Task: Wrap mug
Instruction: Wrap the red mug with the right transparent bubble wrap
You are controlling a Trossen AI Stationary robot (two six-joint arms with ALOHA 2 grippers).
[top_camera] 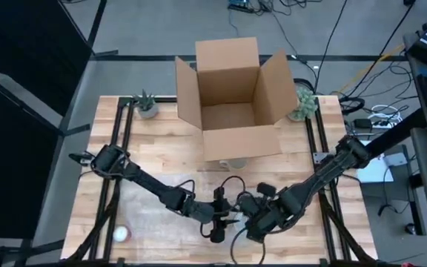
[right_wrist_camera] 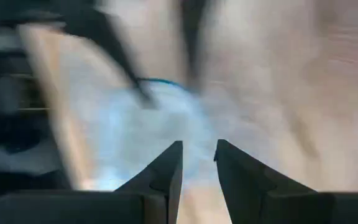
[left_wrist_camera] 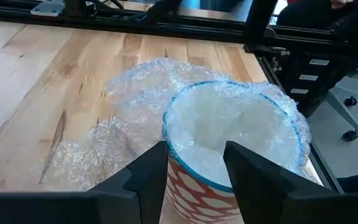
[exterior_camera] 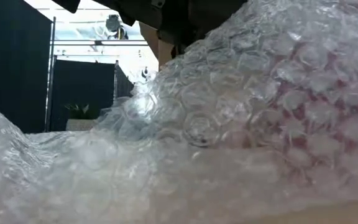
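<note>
I have both arms reaching in toward the middle of the surface's [top_camera: 161, 156] front edge, where the mug [left_wrist_camera: 194, 186], red-and-white patterned with a blue rim, stands upright, stuffed and draped with bubble wrap [left_wrist_camera: 229, 124]. My left end effector [left_wrist_camera: 194, 177] straddles the mug's rim with one finger inside and one outside, holding the mug by its wall. My right end effector [right_wrist_camera: 197, 165] hovers near the mug with a narrow gap between its fingers, holding nothing; an open cardboard box [top_camera: 232, 93] stands at the back edge.
</note>
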